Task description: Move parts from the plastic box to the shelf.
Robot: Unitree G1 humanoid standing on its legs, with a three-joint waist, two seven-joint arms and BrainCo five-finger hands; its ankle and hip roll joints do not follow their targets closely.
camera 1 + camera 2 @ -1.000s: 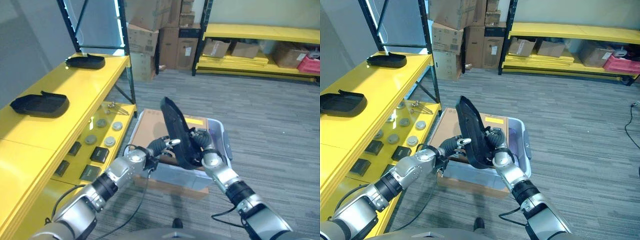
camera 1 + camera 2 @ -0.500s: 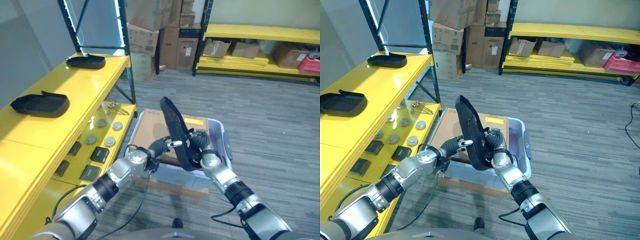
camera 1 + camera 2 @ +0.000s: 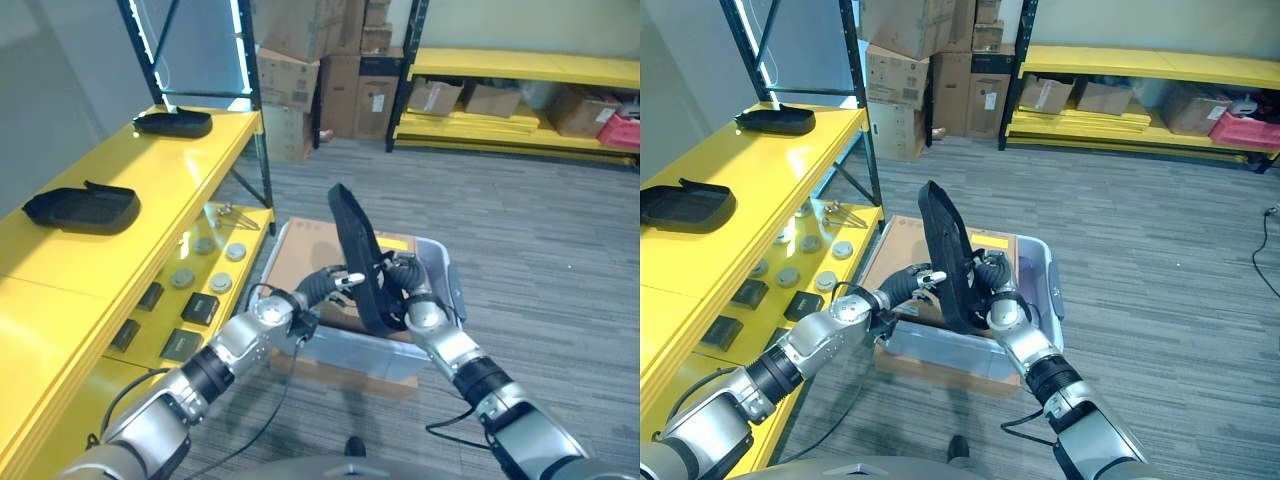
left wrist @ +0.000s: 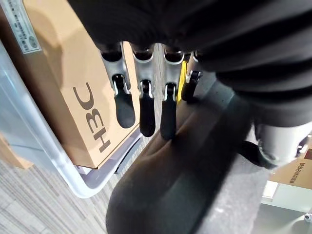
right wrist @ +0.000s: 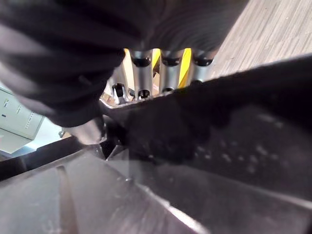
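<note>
right robot hand [image 3: 408,296]: clenched round black part [image 3: 356,250] | left robot hand [image 3: 322,287]: fingers straight, touching part

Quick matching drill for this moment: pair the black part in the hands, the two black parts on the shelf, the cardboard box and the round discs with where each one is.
1 black part in the hands
2 two black parts
3 cardboard box
4 round discs

A lower yellow shelf level
B inside the plastic box
C top of the yellow shelf
D upright above the plastic box, between the left hand and right hand

1-D, 2-C, 3-B, 4-A
</note>
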